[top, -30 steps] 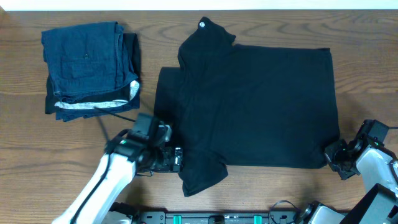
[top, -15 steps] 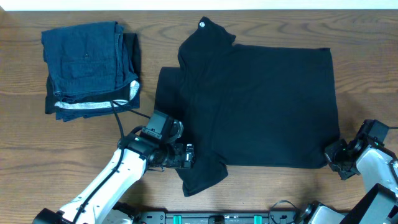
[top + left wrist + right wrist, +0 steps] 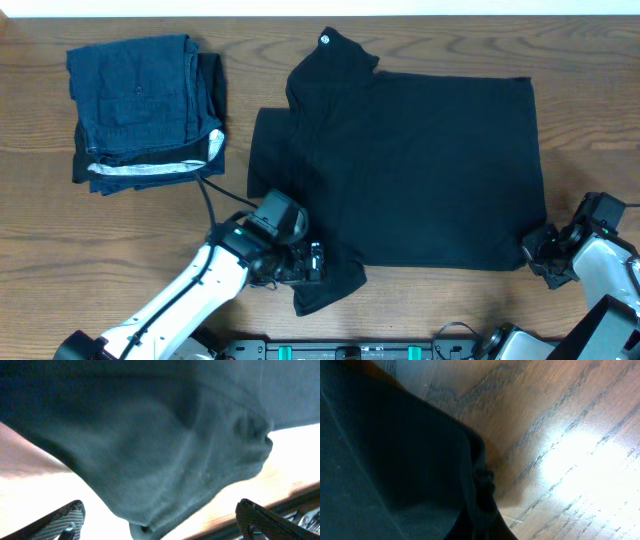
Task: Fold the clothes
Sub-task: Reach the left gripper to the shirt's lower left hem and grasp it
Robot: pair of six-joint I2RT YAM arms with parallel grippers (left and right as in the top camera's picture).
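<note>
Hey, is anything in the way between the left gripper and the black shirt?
Nothing visible. The left gripper sits at a sleeve of the shirt; the blue pile lies apart, far left.

Left wrist view: T-shirt (image 3: 165, 445) v. blurred, cut off at top & both sides. Left tool (image 3: 160, 525) shows only finger ends, cropped at btm corners. Overhead: right tool (image 3: 532, 248) at T-shirt's lower-right corner is too small/dark to tell jaws, and its arm is cut by frame edge. Right wrist view: own fingertips at btm centre, cloth blurred.
</note>
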